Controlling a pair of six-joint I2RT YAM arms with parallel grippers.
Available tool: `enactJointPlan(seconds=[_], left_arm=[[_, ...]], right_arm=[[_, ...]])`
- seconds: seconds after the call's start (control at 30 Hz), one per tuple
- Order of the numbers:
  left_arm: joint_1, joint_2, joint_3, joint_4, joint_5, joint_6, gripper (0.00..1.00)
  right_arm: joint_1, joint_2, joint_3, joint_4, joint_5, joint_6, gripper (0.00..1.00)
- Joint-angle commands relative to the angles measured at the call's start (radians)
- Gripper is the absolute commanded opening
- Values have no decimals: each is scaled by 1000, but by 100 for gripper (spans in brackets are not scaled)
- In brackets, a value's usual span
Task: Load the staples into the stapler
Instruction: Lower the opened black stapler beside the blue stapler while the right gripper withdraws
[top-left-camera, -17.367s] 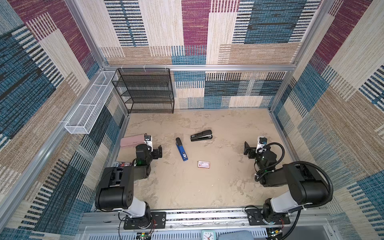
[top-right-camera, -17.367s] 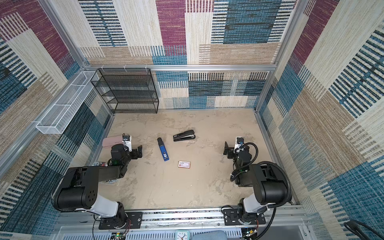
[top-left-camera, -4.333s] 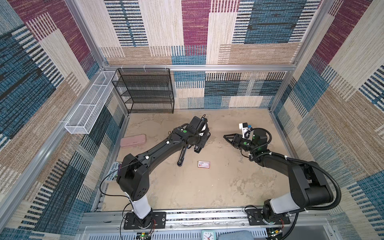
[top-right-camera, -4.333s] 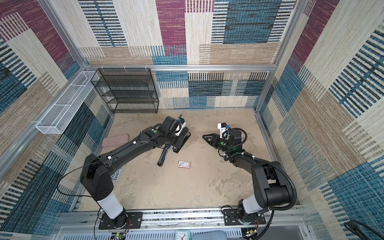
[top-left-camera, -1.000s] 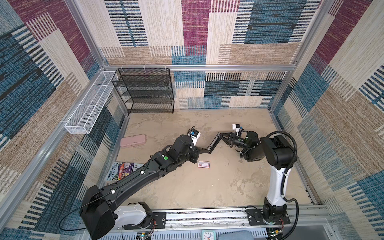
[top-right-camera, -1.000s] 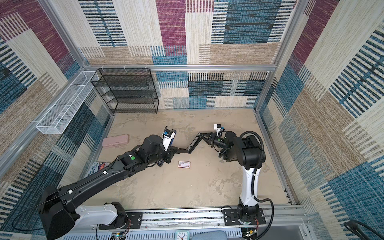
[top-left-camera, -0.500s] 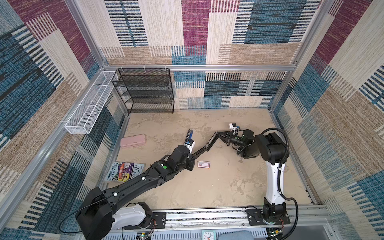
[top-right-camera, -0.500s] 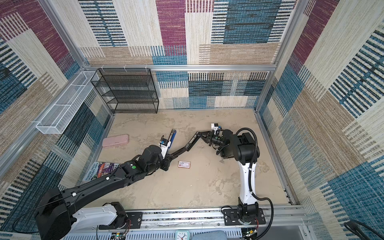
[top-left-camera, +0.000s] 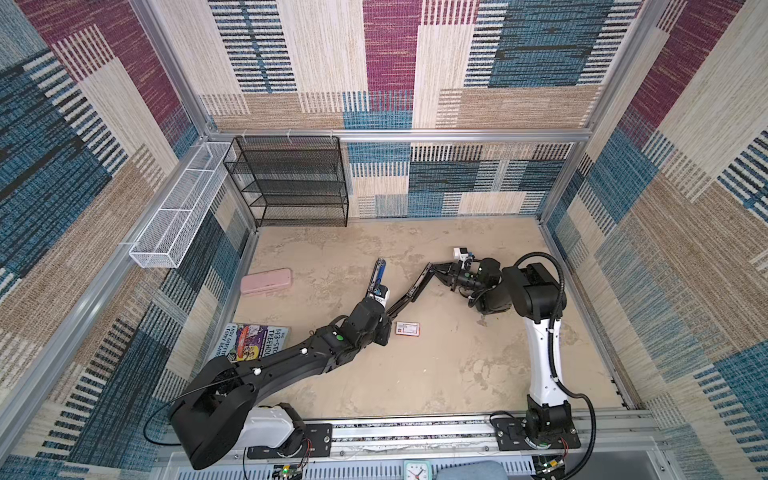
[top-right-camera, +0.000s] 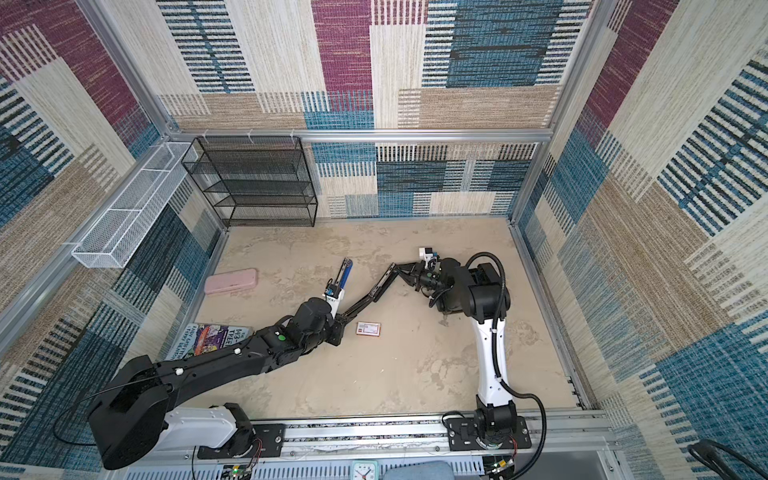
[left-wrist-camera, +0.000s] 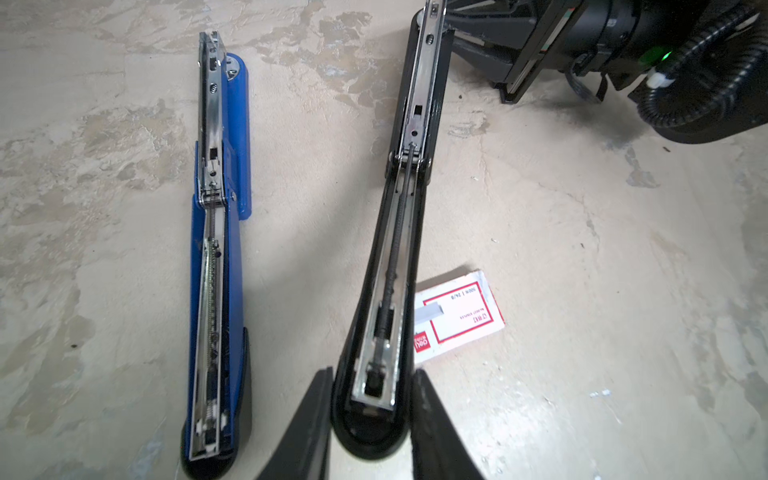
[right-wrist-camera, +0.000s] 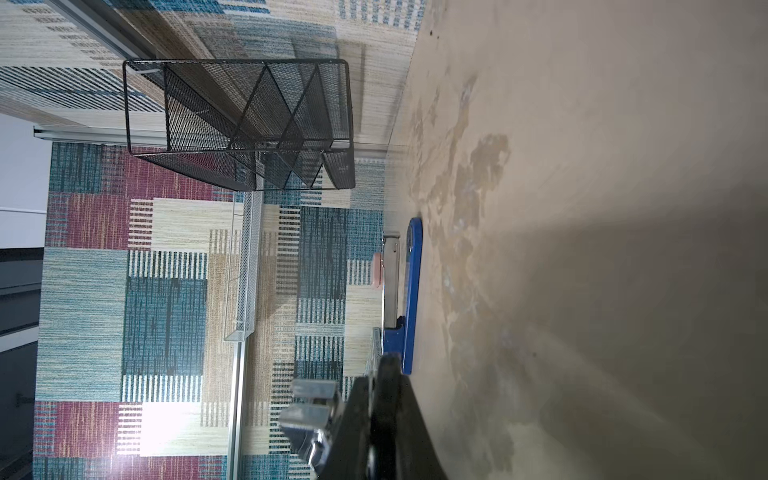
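The black stapler (top-left-camera: 411, 291) (top-right-camera: 374, 291) is swung open almost flat and held between both arms. My left gripper (left-wrist-camera: 372, 376) (top-left-camera: 386, 316) is shut on the rounded end of the half with the chrome channel and spring rod (left-wrist-camera: 399, 249). Side-on, my right gripper (right-wrist-camera: 386, 386) (top-left-camera: 436, 270) is shut on the stapler's far end. The staples' flat white box with a red label (left-wrist-camera: 457, 316) (top-left-camera: 407, 329) (top-right-camera: 368, 328) lies on the table just beside the left gripper.
A blue stapler (top-left-camera: 378, 274) (left-wrist-camera: 216, 249) (right-wrist-camera: 411, 291) lies open on the table next to the black one. A pink case (top-left-camera: 266, 281) and a book (top-left-camera: 251, 343) lie at the left. A black mesh rack (top-left-camera: 286, 183) stands at the back wall.
The left arm drew back toward the front with its end of the stapler, uncovering the blue stapler. The right gripper shifted left with the other end. Both grips held.
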Motion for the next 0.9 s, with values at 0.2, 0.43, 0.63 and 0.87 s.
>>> enactJointPlan(seconds=[0.2, 0.43, 0.63, 0.87], left_arm=[[3, 68, -3, -35, -116, 9, 0], [3, 67, -19, -27, -111, 10, 0], [3, 71, -26, -25, -116, 14, 0], [3, 84, -27, -26, -112, 11, 0]], right_arm=[[-4, 19, 39, -225, 79, -112, 2], [-4, 7, 57, -381, 106, -198, 23], [-5, -7, 75, -500, 133, -259, 34], [-6, -76, 40, -534, 145, -300, 36]])
